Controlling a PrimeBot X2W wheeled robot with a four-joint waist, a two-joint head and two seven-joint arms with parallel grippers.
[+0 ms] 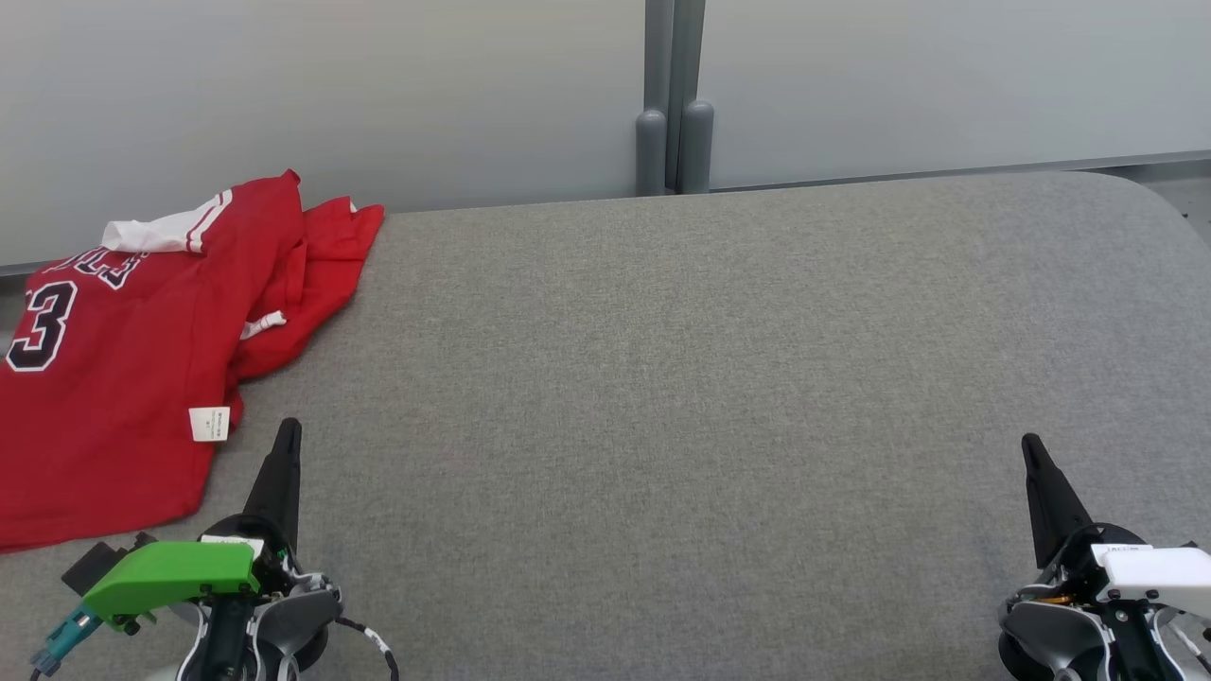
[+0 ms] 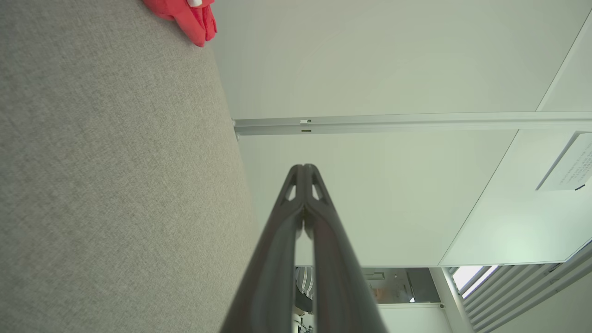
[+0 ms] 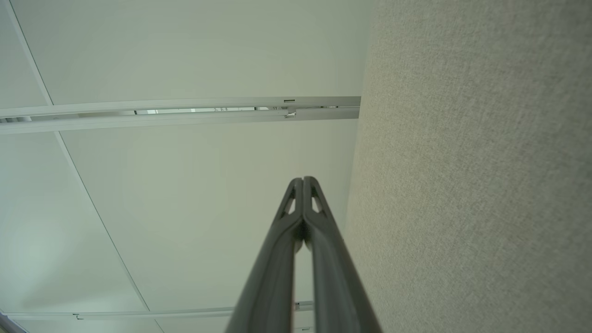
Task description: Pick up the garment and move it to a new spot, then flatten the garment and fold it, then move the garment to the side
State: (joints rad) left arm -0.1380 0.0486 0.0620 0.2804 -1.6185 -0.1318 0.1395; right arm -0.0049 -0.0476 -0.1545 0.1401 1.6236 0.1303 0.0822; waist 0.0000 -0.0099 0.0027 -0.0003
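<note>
The jersey (image 1: 123, 378) lies rumpled at the table's (image 1: 710, 378) left edge, its length running from near-left to far-right. The left gripper (image 1: 287, 430), clenched and empty, sits just right of its near hem, much the nearer arm. The right gripper (image 1: 1029, 443), likewise clenched and empty, sits well apart at near right.

left gripper (image 2: 304, 167), two long dark fingers pressed together at tips. grey fabric table (image 2: 115, 185) beside it. corner of red garment (image 2: 192, 16) at table's far edge, well apart. pale wall panels (image 2: 370, 69), metal rail (image 2: 407, 122) beyond.
</note>
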